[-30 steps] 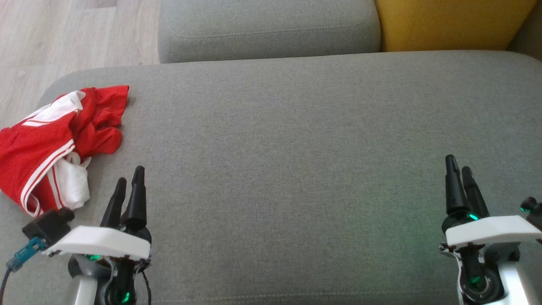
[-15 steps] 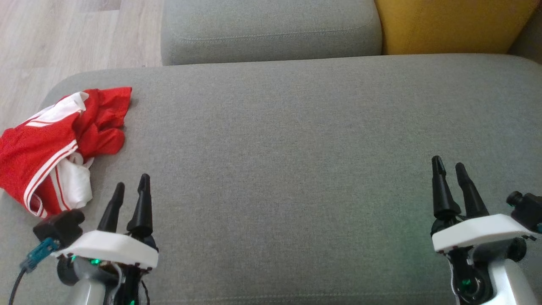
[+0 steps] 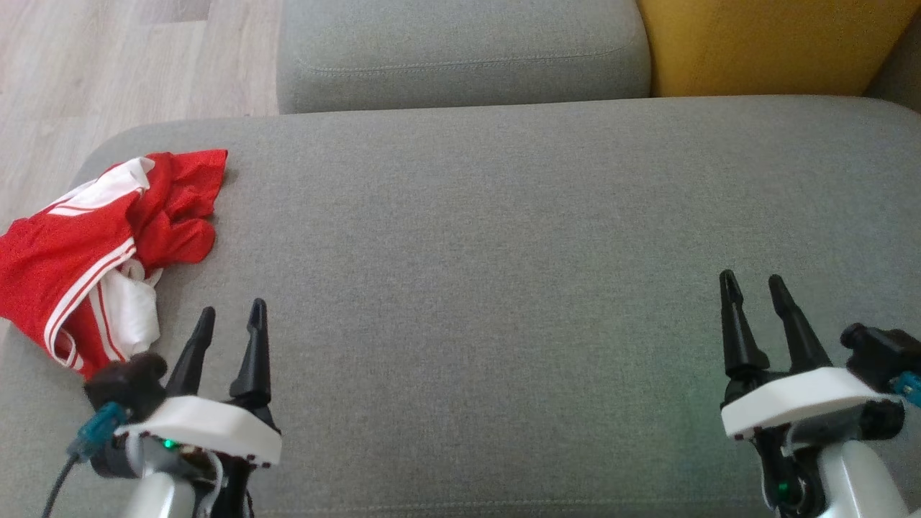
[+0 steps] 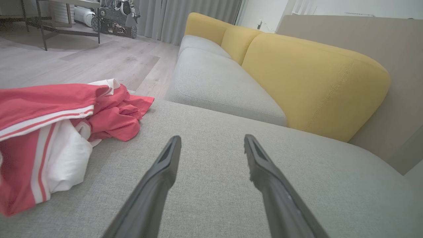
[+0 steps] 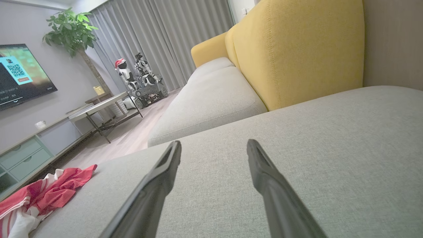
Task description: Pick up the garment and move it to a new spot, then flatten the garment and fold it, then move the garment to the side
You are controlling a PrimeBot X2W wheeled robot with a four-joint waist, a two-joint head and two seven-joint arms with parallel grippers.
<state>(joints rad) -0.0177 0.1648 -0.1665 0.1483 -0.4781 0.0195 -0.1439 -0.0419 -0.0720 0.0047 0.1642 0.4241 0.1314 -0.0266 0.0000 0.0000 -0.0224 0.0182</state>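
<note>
The broad grey woven-fabric sofa seat [image 3: 504, 252] takes up most of the head view. A mustard-yellow upholstered back cushion [image 3: 763, 43] sits at the upper right and pale wood-plank floor [image 3: 108, 57] at the upper left. The crumpled red mesh garment [image 3: 79, 252], with white stripes and a white lining, lies at the left edge of the frame on the seat's rounded left end, touching neither arm.

Its long axis runs diagonally, from the white lining bunched at the lower left up to a flat red corner that points to the upper right. Which end is the waist I cannot tell.

The left pincer [image 3: 232, 308], at the lower left, is released with nothing between its jaws. It is near the garment's lower end, just to its right. The right pincer [image 3: 751, 278], at the lower right, is likewise released and empty, well apart from the cloth.

The step in hand looks to be the first pick-up, not yet begun. It should go best if the left pincer swings toward frame left and comes down over a raised ridge, such as the striped band near the middle. It should close on a thick bunch rather than one thin layer, without nipping the upholstery beneath. A grip near the middle of the long axis would help keep either end from trailing on the way to the bare middle of the seat.
</note>
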